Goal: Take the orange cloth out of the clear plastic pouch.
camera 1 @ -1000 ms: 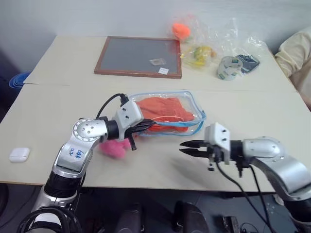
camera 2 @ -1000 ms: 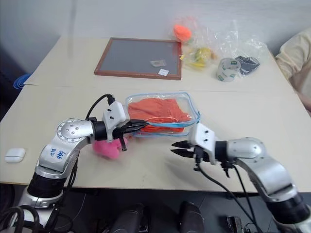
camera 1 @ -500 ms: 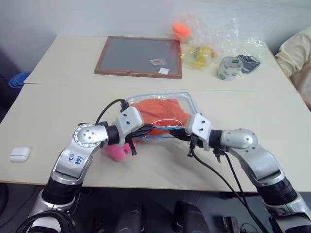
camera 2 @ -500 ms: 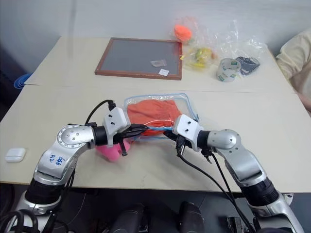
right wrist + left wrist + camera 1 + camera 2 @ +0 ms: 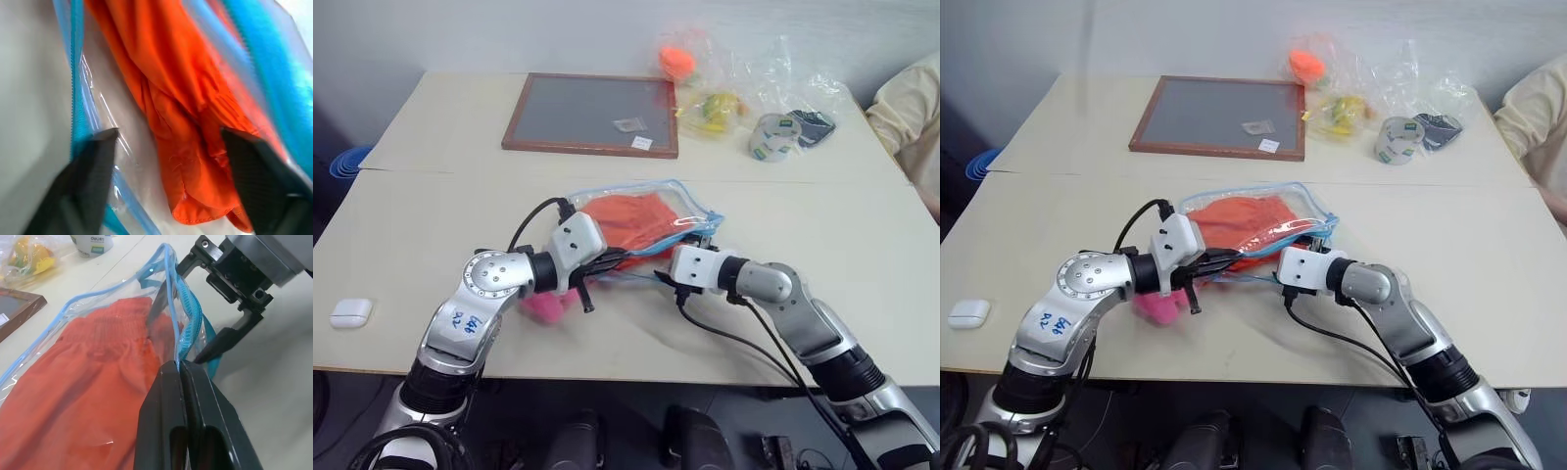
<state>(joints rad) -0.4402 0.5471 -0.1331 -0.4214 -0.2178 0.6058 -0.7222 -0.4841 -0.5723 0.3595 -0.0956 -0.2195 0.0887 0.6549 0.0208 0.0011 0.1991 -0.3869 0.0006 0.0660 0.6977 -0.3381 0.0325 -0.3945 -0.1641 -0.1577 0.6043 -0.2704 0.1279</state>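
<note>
Now, starting at the left edge of the bench (image 5: 401, 225), we see a small white case (image 5: 350, 313). Next comes our left hand (image 5: 182, 369), its fingers pressed together and pinching the blue zipper edge of the clear plastic pouch (image 5: 690, 201). A pink plush toy (image 5: 545, 305) lies just under this arm. The orange cloth (image 5: 631, 213) is inside the pouch, near the middle of the bench. At the right, our right hand (image 5: 166, 142) has its fingers spread wide at the pouch mouth, one on each side of the cloth.
</note>
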